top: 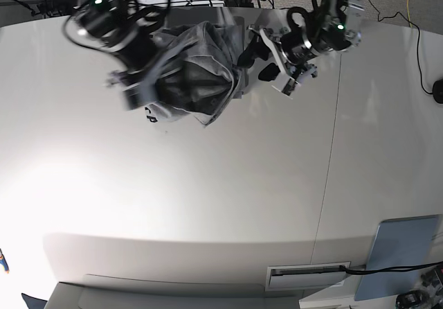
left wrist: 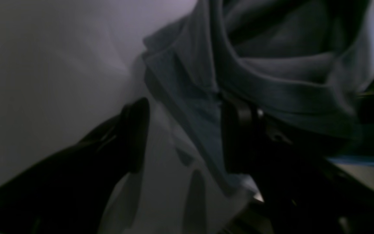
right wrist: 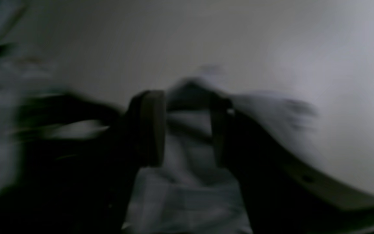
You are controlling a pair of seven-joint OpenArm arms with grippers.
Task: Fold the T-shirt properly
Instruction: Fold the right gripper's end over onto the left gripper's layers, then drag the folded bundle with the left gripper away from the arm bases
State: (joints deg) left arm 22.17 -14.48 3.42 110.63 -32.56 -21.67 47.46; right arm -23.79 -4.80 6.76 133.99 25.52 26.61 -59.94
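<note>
- Left gripper [left wrist: 180,136] is released, jaws part open, and the T-shirt [top: 197,73] edge hangs beside them.
- Right gripper [right wrist: 187,130] stands parted over cloth; grasp unclear.
- Bundle lies between both, nearer the right.

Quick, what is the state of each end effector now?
Left end effector: open, its fingers empty, beside the T-shirt.
Right end effector: open, cloth between the fingers; grip cannot be told.

No text, label or number can be read in any view. Black marks show on the T-shirt [top: 154,115] at its near left edge. They are too small and blurred to make out.
</note>
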